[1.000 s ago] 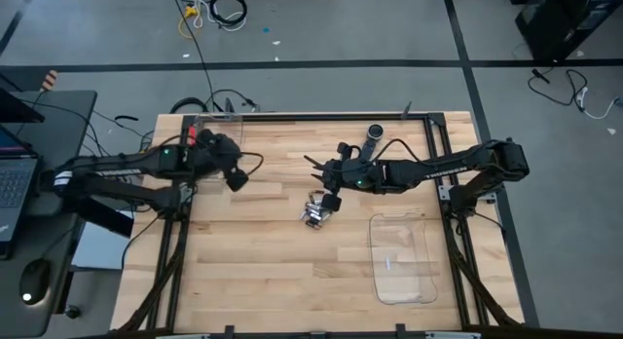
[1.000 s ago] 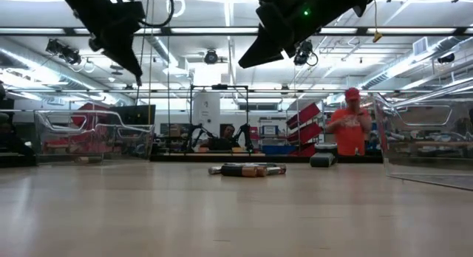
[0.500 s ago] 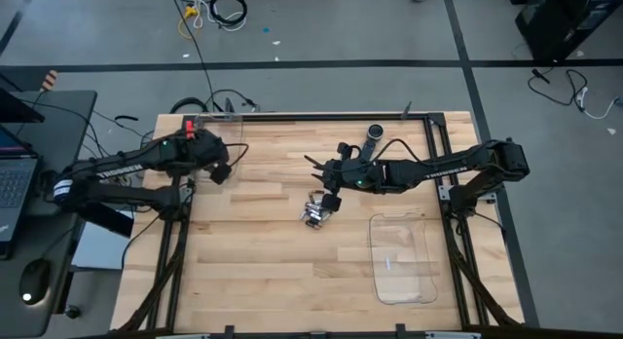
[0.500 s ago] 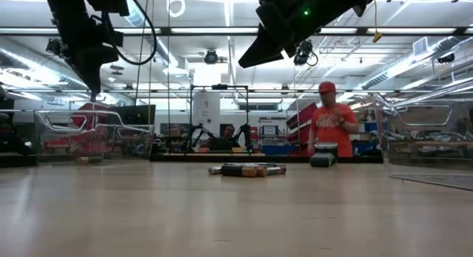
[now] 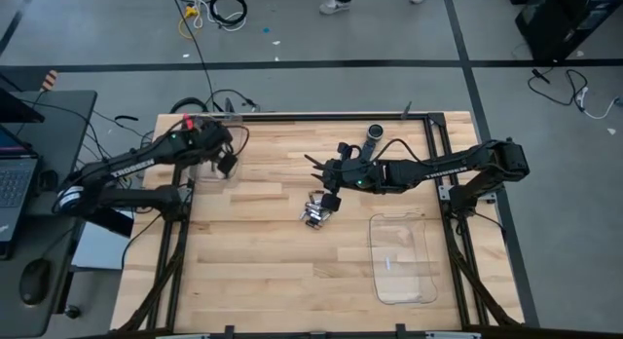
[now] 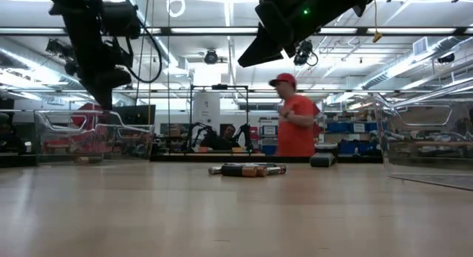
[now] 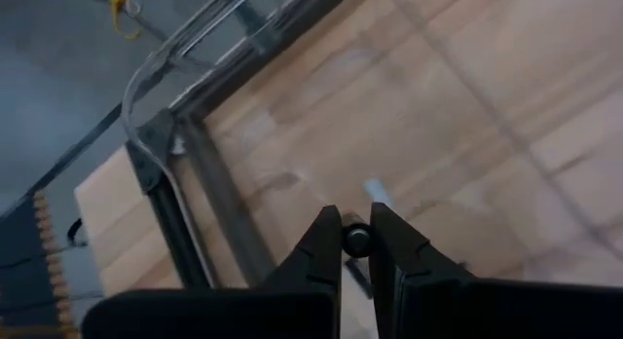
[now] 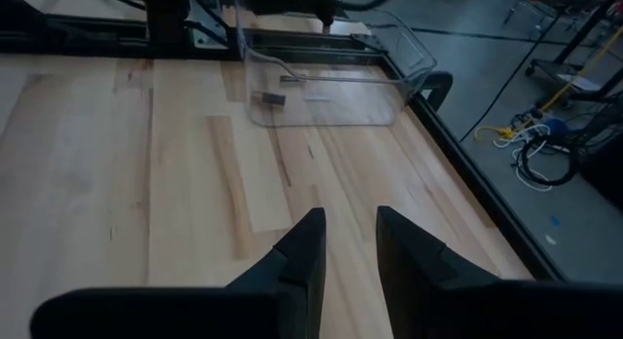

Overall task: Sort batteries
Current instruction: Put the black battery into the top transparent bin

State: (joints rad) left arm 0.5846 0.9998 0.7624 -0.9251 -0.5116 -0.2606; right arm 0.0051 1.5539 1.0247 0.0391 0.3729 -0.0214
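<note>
A small heap of batteries lies on the wooden table near its middle; the low view shows the heap flat on the boards. My right gripper hangs part open high above and behind the heap, with nothing between its fingers. My left gripper is at the far left, over a clear bin, shut on one small battery. In the right wrist view, two batteries lie on the bin's floor. My left gripper pinches a small battery between its two fingertips. I see the battery end-on as a dark round face set a little back from the tips. The fingers slant down from above. The battery is lifted clear, above the bin's floor.
A second clear tray lies at the right near side. A dark cylinder-shaped object stands at the far edge right of centre. Black frame rails edge the table. A person in a red shirt walks in the room beyond.
My left gripper has swung toward the table's far-left corner, over the clear bin, and sunk a little, staying shut on its battery. The right arm has kept still. The person behind the table has walked toward the left.
</note>
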